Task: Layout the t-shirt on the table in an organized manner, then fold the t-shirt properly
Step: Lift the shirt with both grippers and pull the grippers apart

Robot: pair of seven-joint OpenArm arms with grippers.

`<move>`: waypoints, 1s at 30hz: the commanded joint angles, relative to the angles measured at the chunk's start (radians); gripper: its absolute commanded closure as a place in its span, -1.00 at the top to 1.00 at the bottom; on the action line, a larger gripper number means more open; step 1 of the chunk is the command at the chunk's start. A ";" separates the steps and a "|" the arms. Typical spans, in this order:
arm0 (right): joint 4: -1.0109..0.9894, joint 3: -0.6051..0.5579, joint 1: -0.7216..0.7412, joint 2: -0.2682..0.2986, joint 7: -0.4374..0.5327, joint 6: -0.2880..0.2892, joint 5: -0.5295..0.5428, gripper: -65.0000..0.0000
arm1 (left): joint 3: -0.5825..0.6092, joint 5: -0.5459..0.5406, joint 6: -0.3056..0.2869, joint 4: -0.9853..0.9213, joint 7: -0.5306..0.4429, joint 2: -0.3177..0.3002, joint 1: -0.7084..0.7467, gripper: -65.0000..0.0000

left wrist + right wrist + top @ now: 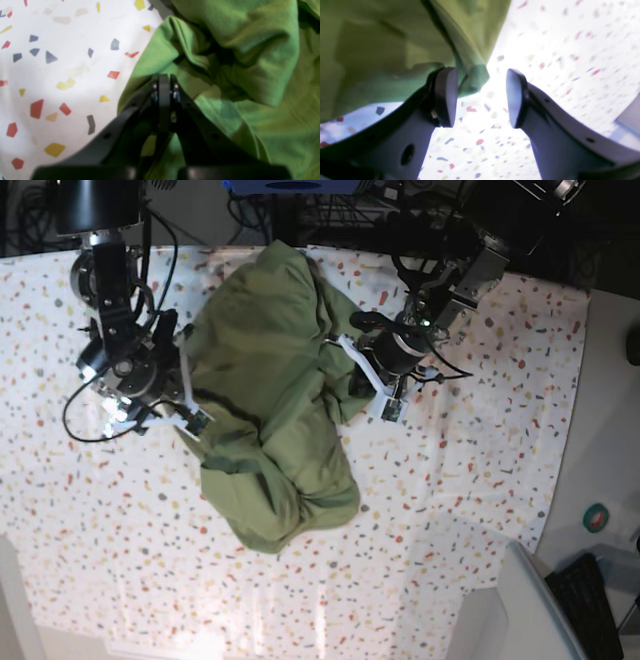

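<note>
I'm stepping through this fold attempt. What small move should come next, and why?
Probably the right gripper should close on the t-shirt hem corner beside its open pads. The left gripper is pinched shut at the shirt's edge, and the shirt lies bunched on the table, so both arms could then spread it.

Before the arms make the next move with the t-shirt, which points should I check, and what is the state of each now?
1. Left pincer shut on the t-shirt: ok.
2. Right pincer open, nothing between its pads: ok.
3. T-shirt laid flat: not ok, it lies bunched in a heap.
4. T-shirt fully on the table: ok.
5. Sleeves and neckline found: cannot tell, folds hide them.
</note>
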 commanded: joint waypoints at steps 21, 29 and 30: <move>-0.250 0.075 0.123 -0.051 0.137 -0.132 -0.011 -1.00 | -0.002 0.014 0.030 -0.007 0.062 -0.073 0.005 -1.00; -0.149 0.195 0.072 -0.053 0.134 -0.127 -0.009 -1.00 | -0.004 0.018 0.030 -0.038 0.061 -0.102 -0.041 -1.00; -0.129 0.203 0.065 -0.053 0.132 -0.127 -0.009 -1.00 | -0.004 0.018 0.030 -0.043 0.061 -0.102 -0.050 -1.00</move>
